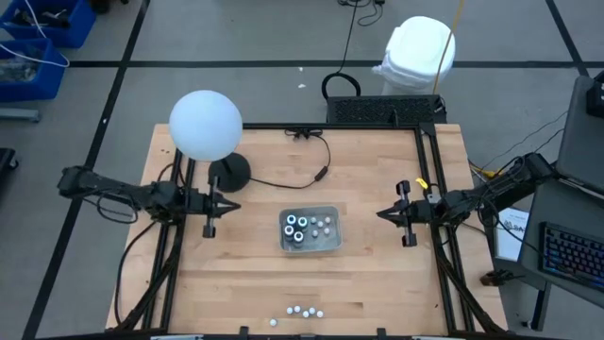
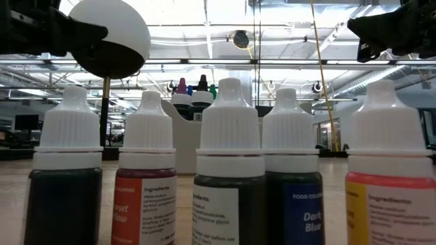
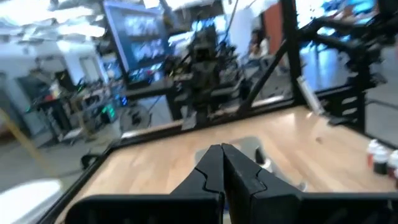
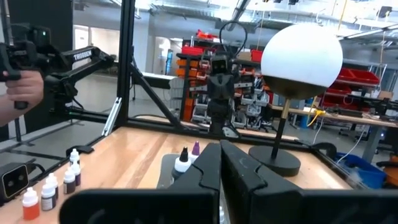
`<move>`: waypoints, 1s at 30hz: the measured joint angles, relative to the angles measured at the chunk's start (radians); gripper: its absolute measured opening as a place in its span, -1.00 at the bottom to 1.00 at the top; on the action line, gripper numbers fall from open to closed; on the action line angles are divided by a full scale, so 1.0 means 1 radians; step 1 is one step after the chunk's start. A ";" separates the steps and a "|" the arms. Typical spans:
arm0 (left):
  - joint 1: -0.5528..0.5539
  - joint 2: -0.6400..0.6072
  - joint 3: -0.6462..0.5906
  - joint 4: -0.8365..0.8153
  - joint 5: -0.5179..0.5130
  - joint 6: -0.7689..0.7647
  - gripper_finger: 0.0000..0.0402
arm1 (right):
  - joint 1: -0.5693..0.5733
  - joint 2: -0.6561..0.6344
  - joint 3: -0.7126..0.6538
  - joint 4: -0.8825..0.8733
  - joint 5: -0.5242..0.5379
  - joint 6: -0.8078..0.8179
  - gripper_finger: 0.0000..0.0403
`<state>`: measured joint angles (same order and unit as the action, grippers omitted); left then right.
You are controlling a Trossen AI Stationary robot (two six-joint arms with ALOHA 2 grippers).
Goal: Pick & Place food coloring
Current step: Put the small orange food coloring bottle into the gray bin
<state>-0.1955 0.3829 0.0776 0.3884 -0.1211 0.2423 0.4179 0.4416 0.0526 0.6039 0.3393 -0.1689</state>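
Observation:
Several food coloring bottles (image 1: 304,311) with white caps stand in a row near the table's near edge; the low view shows five of these bottles (image 2: 230,170) close up, with dark, red, blue and yellow bodies. More small bottles (image 1: 300,228) stand upright in a clear grey tray (image 1: 330,244) at mid-table. My left gripper (image 1: 232,204) hovers shut to the left of the tray, above the table. My right gripper (image 1: 381,214) hovers shut to its right. In the wrist views the shut left gripper (image 3: 222,149) and the shut right gripper (image 4: 219,147) both point toward the tray.
A lamp with a white globe (image 1: 205,124) stands on a round black base (image 1: 229,173) at far left, its cable (image 1: 311,175) running across the table. A black frame (image 1: 429,170) borders the table. A person's hand (image 4: 22,87) shows beyond the table.

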 joint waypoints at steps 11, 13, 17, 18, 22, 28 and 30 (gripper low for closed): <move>0.035 -0.161 0.030 -0.283 0.026 -0.031 -0.99 | 0.000 0.000 0.000 -0.025 -0.001 0.019 -1.00; 0.042 -0.164 0.018 -0.287 0.040 -0.044 -0.99 | 0.000 0.001 0.000 -0.017 -0.009 0.016 -1.00; 0.045 -0.164 -0.003 -0.289 0.075 -0.046 -0.99 | 0.000 0.002 0.000 -0.006 -0.027 0.015 -1.00; 0.045 -0.164 -0.008 -0.287 0.077 -0.047 -0.99 | 0.000 0.003 0.000 -0.006 -0.027 0.015 -1.00; 0.045 -0.162 -0.026 -0.291 0.087 -0.068 -0.98 | 0.000 0.014 0.000 -0.006 -0.027 0.006 -1.00; 0.045 -0.162 -0.027 -0.304 -0.014 -0.063 -0.97 | 0.000 0.080 0.024 -0.032 -0.028 0.049 -1.00; 0.045 -0.161 -0.027 -0.304 -0.051 -0.079 -0.97 | 0.003 0.141 0.067 -0.086 -0.028 0.075 -1.00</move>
<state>-0.1509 0.2214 0.0502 0.0841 -0.1723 0.1630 0.4214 0.5827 0.1195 0.5183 0.3112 -0.0936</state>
